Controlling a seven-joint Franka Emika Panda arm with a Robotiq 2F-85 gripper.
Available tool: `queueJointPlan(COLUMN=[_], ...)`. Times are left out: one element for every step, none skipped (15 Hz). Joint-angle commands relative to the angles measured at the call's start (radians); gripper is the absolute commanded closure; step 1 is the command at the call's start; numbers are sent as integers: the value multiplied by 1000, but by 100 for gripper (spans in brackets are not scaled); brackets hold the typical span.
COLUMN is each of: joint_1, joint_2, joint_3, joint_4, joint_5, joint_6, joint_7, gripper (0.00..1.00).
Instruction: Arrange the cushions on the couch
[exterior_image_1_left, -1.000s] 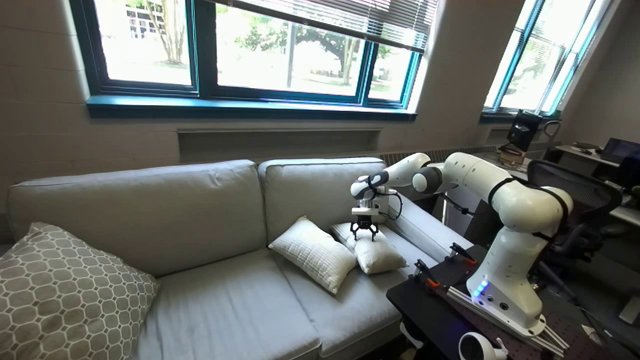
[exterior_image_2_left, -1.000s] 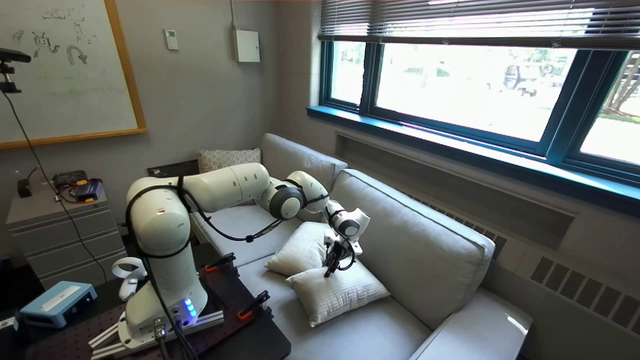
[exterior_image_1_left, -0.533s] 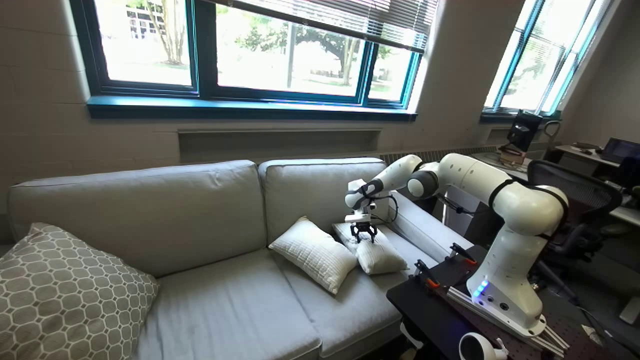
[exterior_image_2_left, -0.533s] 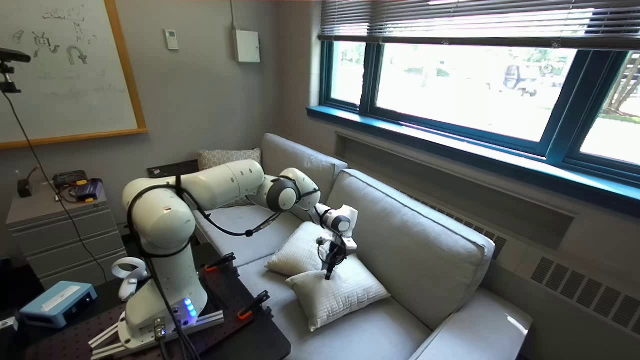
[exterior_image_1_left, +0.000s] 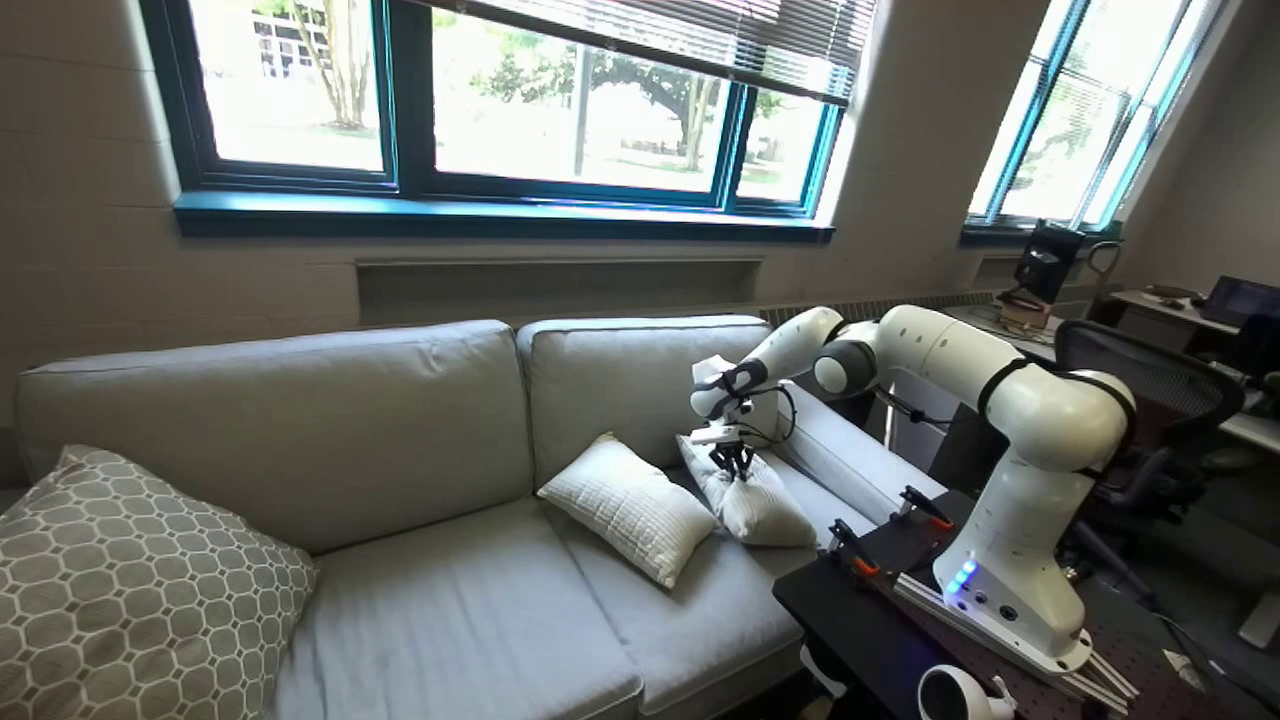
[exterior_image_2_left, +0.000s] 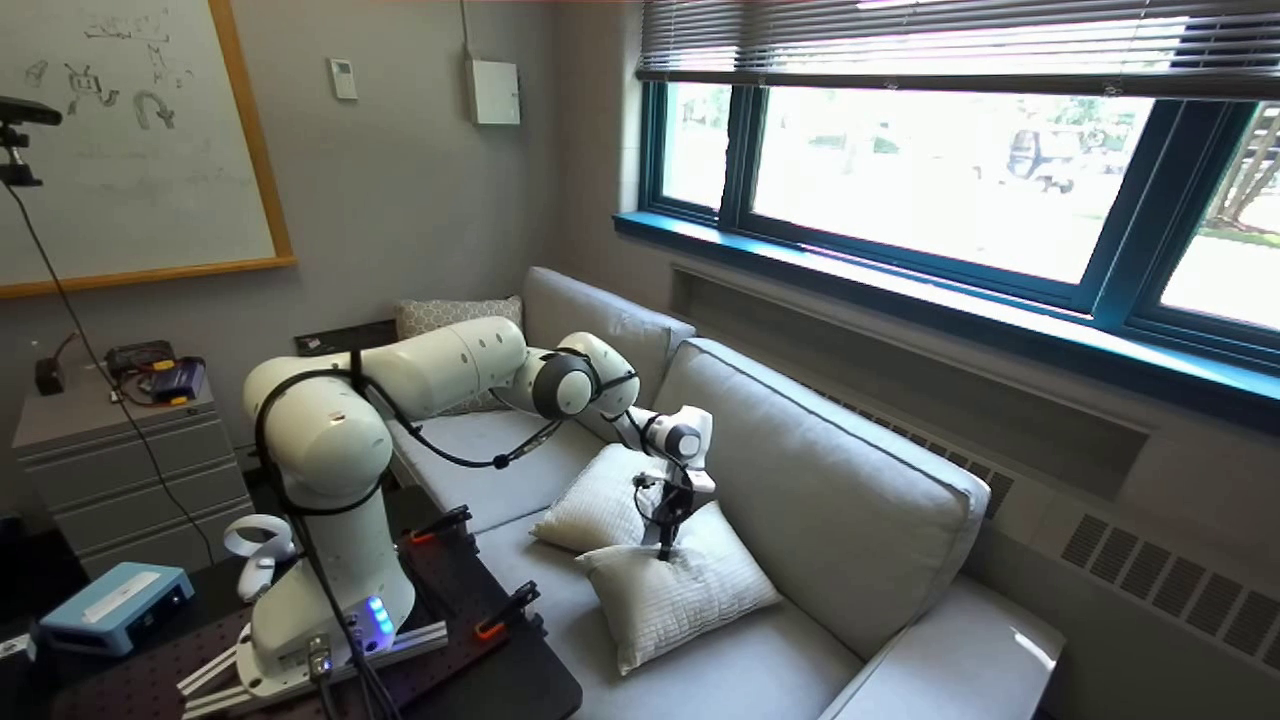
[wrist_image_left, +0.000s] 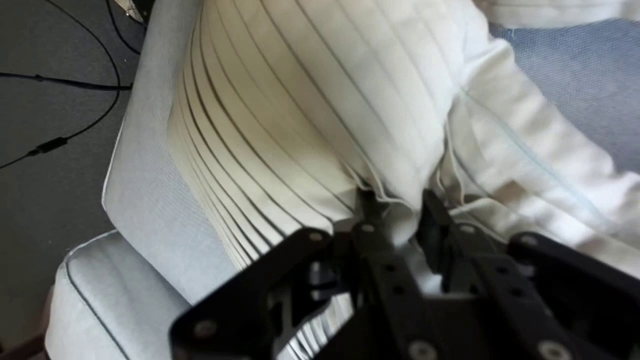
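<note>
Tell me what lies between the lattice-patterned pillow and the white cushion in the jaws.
In an exterior view: a stretch of couch seat, then the other white cushion.

A light grey fabric couch (exterior_image_1_left: 450, 600), two seats wide with padded arms, carries three pillows. A small white cushion (exterior_image_1_left: 625, 510) and a second white cushion (exterior_image_2_left: 690, 605) lie close beside each other toward one end; whether they touch is unclear. A larger beige lattice pillow (exterior_image_1_left: 150, 590) sits at the opposite end.
</note>
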Motion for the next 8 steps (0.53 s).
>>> queueJointPlan(joint_1=[-16, -23, -29, -37, -46, -57, -68, -85], joint_2=[-2, -5, -7, -8, -9, -10, -11, -11], joint_3=[-14, -25, -36, -51, -64, -81, -94, -108], joint_4=[17, 22, 23, 22, 19, 10, 3, -7], joint_5=[-40, -48, -56, -66, -77, -90, -103, -115], joint_6=[-7, -1, 10, 24, 38, 59, 76, 100], joint_7=[49, 61, 77, 98, 120, 148, 174, 201], gripper=[100, 100, 100, 99, 99, 99, 99, 99])
